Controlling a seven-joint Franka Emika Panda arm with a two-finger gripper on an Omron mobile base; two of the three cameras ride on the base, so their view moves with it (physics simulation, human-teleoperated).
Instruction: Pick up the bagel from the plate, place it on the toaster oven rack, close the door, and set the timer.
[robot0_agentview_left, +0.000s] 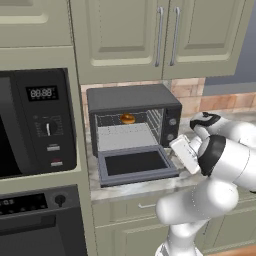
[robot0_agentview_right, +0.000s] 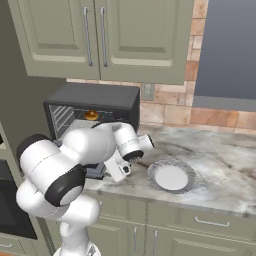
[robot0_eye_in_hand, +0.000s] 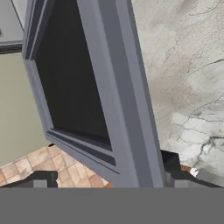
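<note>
Pincer (robot0_eye_in_hand: 105, 177), my own, just off the right side edge of the lowered door (robot0_eye_in_hand: 74, 87), its spread unclear; bagel (robot0_agentview_left: 128, 118) already on the rack (robot0_agentview_left: 126, 136) inside the toaster oven (robot0_agentview_left: 132, 97); the door, stiff and hinged, likely lifts best by its front edge.

Bagel (robot0_agentview_left: 128, 118) sat on the rack (robot0_agentview_left: 125, 135), toward the back of the toaster oven (robot0_agentview_left: 132, 97) cavity. Door (robot0_agentview_left: 136, 164) was dropped fully open, lying flat on the counter edge. Plate (robot0_agentview_right: 171, 176), white with grey rim, was well right of the oven.
</note>
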